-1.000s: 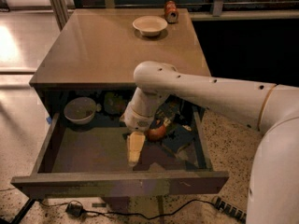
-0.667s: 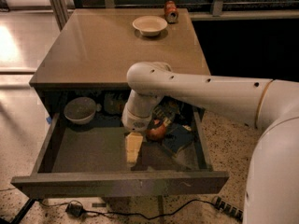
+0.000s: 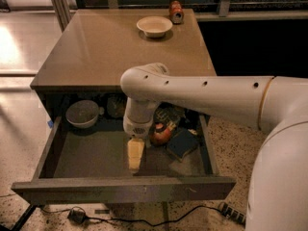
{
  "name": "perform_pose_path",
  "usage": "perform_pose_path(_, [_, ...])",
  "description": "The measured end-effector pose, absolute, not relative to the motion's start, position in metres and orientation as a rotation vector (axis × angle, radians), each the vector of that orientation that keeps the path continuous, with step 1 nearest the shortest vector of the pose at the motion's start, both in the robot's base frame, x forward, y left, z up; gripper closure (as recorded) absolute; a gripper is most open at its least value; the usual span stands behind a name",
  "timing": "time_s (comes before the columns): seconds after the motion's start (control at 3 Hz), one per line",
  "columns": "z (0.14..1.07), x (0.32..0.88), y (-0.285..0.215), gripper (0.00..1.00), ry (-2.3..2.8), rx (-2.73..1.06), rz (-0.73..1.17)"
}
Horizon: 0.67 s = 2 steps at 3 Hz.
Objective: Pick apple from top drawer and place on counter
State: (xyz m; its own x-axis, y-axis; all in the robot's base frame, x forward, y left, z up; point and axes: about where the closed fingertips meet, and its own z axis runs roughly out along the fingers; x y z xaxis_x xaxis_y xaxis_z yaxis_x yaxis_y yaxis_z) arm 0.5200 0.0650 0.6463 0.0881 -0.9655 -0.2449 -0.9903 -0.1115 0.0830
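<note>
Drawer pulled open, tool down inside it, apple not picked up.
Left to right: grey bowl sits in the drawer's back-left corner, its far rim in shadow under the desk. The tool hangs tip-down over the drawer floor near the middle. Can't tell whether it's open or closed; it reads as one pale wedge. Nothing visibly in its hold. The apple lies just right of the tool, apart from it, its upper edge in view. A dark blue flat item is just right of the apple. The stuff behind them at the drawer back is too dark to identify. Arm crosses from the right and hides the drawer's back-right part. At the desk's far edge: white bowl, then can to its right.
</note>
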Motion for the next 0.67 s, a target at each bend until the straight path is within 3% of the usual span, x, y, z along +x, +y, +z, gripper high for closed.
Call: perform_pose_path(0.67, [0.631, 0.533, 0.030, 0.00, 2.129, -2.163, 0.371])
